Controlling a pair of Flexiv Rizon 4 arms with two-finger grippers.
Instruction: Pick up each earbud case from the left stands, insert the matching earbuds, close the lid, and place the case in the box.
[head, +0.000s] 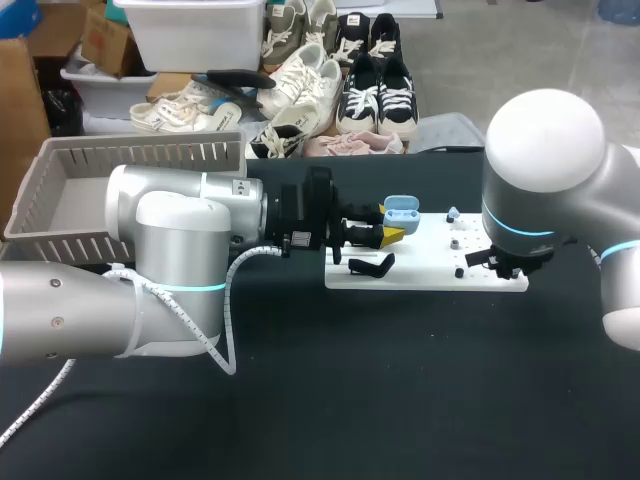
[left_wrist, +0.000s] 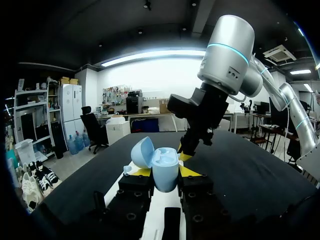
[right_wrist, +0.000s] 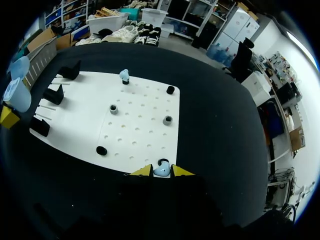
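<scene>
Left tool (left_wrist: 165, 171): clamped on the lower half of a light blue earbud case (left_wrist: 165, 179), with one yellow tip pressed to each side.
Earbud case: held upright with its lid hinged open, above the stand end of the white board (head: 430, 272).
Right tool (right_wrist: 161, 172): at the opposite edge of the board, with both yellow tips closed against a small light blue earbud (right_wrist: 161, 169).
Earbud: sits between those tips, by a black post at the board's edge.
Second earbud (right_wrist: 124, 75): perched on a post at the far side of the board, well apart from the right tool.
Black stands (right_wrist: 53, 94): three in a row along the board edge nearest the case.
Box (head: 60, 190): a grey slatted bin at the left of the black worktop (head: 400, 390), behind the left arm.
</scene>
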